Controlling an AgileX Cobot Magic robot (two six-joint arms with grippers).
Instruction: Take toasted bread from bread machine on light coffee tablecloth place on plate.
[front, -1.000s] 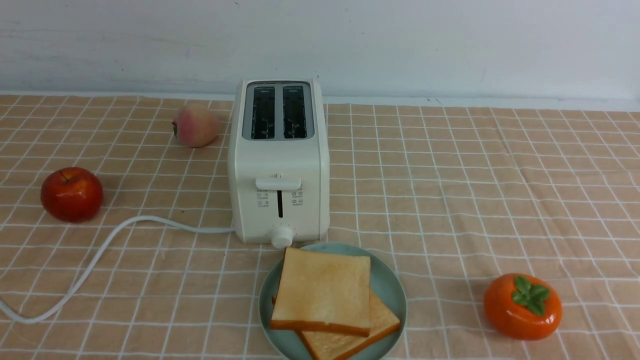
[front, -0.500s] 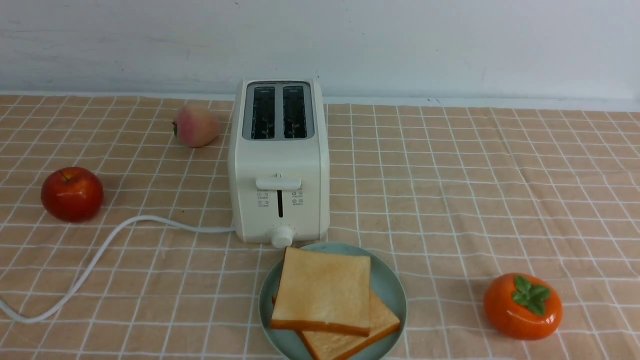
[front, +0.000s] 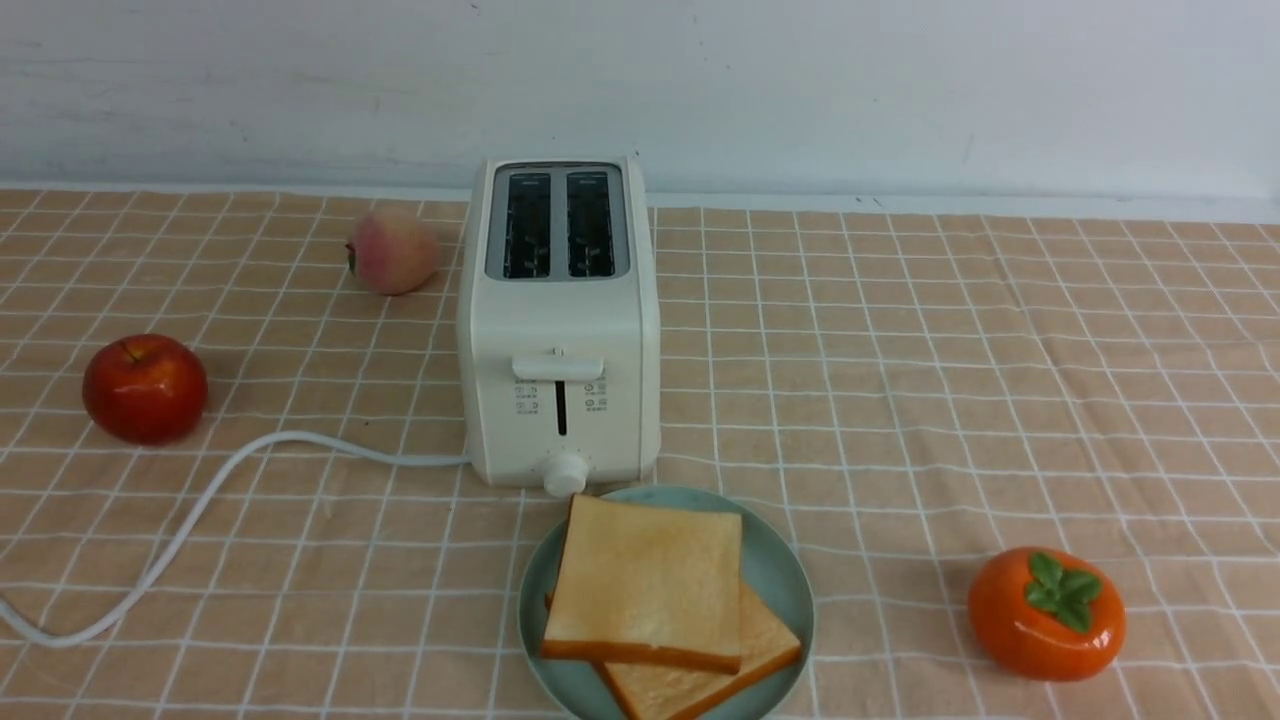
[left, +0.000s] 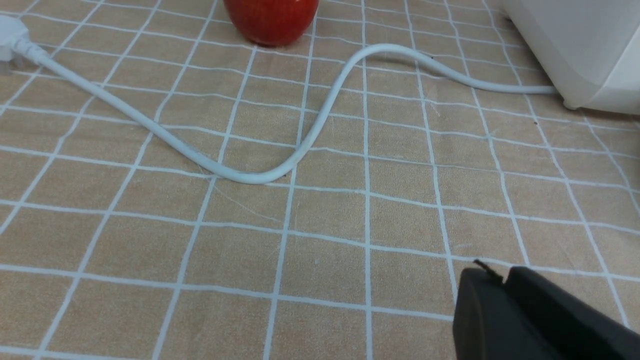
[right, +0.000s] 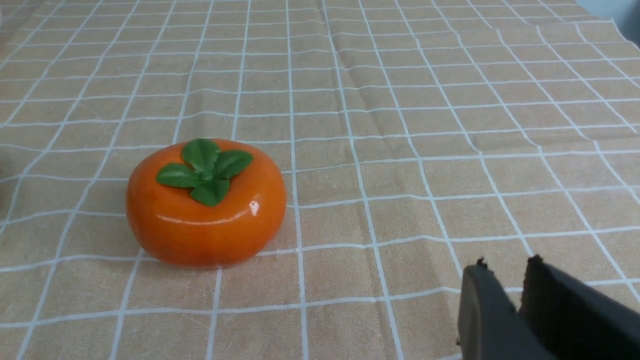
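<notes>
The two slices of toasted bread lie stacked on the pale blue-green plate (front: 783, 572) in front of the bread machine (front: 558, 330). The top slice (front: 645, 585) lies flat and the lower slice (front: 755, 650) sticks out to the right. Both toaster slots look empty. The light coffee tablecloth (front: 950, 400) covers the table. Neither arm shows in the front view. My left gripper (left: 502, 272) is shut and empty, low over the cloth near the toaster's corner (left: 575, 45) and its white cord (left: 310, 135). My right gripper (right: 505, 267) is part open and empty, over bare cloth.
A red apple (front: 145, 388) sits at the left and a peach (front: 392, 250) behind it beside the toaster. An orange persimmon (front: 1045, 612) sits at the front right, near my right gripper in its wrist view (right: 205, 205). The cord runs left across the cloth.
</notes>
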